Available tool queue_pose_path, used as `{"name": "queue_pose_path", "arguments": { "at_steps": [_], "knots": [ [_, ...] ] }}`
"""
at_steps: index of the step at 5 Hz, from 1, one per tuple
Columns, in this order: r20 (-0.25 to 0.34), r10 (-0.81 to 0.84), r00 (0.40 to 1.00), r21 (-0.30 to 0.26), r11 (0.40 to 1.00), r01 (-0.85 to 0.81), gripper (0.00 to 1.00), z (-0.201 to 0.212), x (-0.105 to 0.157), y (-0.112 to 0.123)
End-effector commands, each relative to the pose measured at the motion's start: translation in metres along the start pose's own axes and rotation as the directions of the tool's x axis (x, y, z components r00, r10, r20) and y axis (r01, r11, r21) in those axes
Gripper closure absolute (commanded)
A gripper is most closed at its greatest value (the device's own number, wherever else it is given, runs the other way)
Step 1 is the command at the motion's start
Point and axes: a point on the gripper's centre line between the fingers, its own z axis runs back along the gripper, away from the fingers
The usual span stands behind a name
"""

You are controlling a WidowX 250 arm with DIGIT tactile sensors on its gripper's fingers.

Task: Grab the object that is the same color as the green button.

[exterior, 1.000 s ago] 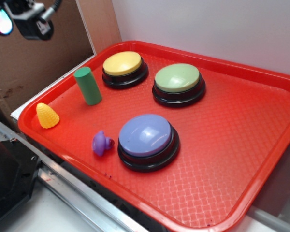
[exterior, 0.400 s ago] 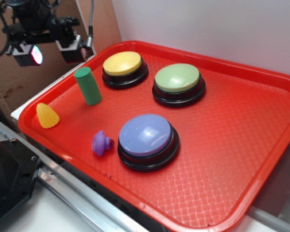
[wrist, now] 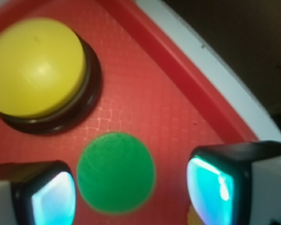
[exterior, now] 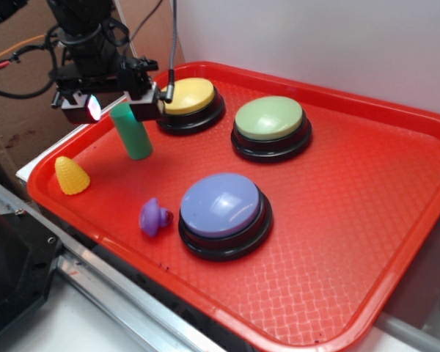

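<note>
The dark-green cylinder (exterior: 131,133) stands upright on the red tray (exterior: 367,242) at its back left. My gripper (exterior: 114,103) is open and hangs right over the cylinder's top, one finger on each side. In the wrist view the cylinder's round top (wrist: 116,172) lies between the two glowing pads (wrist: 54,197), nearer the left one, with no contact. The pale-green dome button (exterior: 270,119) on its black base sits at the tray's back middle.
A yellow dome button (exterior: 185,97) stands just behind the cylinder, also in the wrist view (wrist: 37,68). A lavender-blue button (exterior: 221,206), a small purple toy (exterior: 155,216) and a yellow corn cone (exterior: 71,175) lie nearer the front. A brown board rises behind the tray's left rim.
My gripper has moved right and down from the far upper left, arriving over the green cylinder. Its jaws stay open. Nothing on the tray has moved.
</note>
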Motion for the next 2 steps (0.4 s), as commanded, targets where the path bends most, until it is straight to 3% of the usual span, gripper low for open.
{"name": "queue_pose_path", "arguments": {
  "at_steps": [1,2],
  "knots": [
    [-0.008,-0.024,1.000,-0.076,0.997,0.023,0.00,-0.0119,0.0086,-0.0092],
    [-0.013,-0.024,1.000,-0.066,0.998,0.024,0.51,-0.0200,0.0091,-0.0090]
  ]
}}
